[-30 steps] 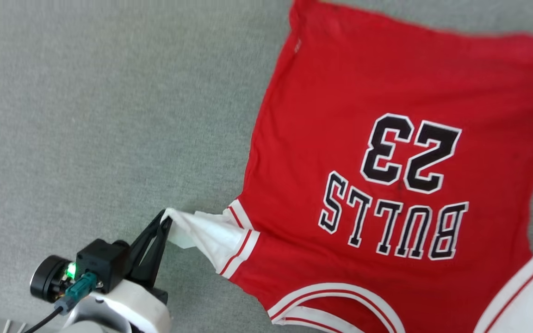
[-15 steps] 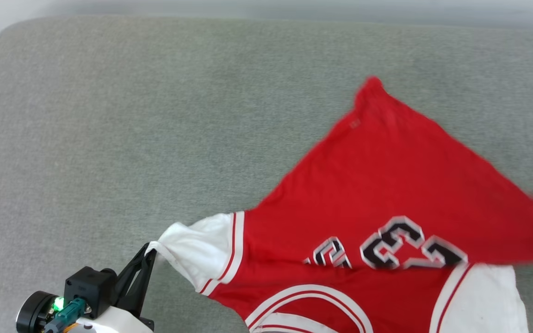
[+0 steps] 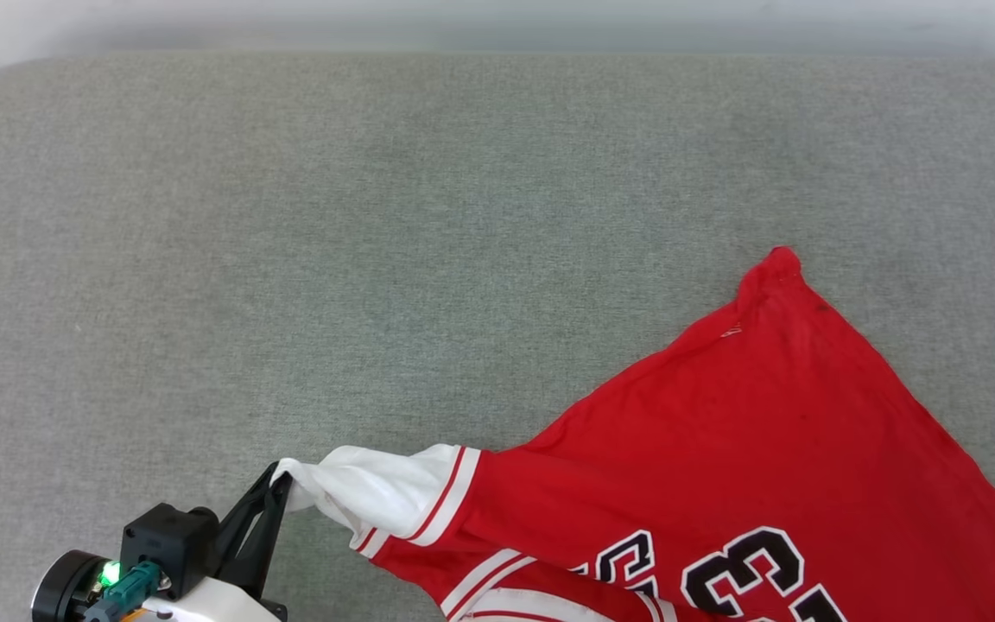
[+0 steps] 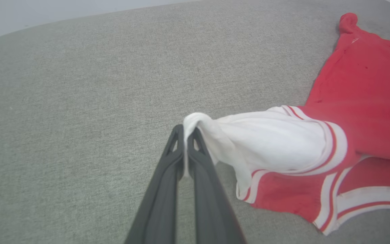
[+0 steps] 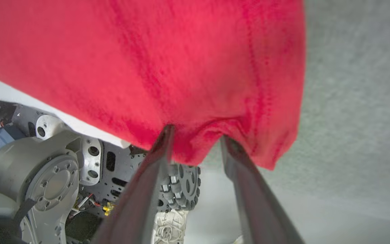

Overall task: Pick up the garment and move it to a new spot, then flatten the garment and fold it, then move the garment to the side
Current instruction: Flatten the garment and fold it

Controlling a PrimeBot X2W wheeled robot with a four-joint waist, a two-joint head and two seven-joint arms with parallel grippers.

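While left end effector [image 4: 185, 135] clamps the garment's [image 3: 765, 415] white sleeve [image 4: 273, 139], holding it bunched above the surface [image 3: 290, 216], right end effector [image 5: 196, 134] stands apart, red cloth slack between.

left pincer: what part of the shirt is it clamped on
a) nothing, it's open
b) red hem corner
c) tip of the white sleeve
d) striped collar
c: the left pincer is shut on the bunched tip of the white sleeve of the shirt.
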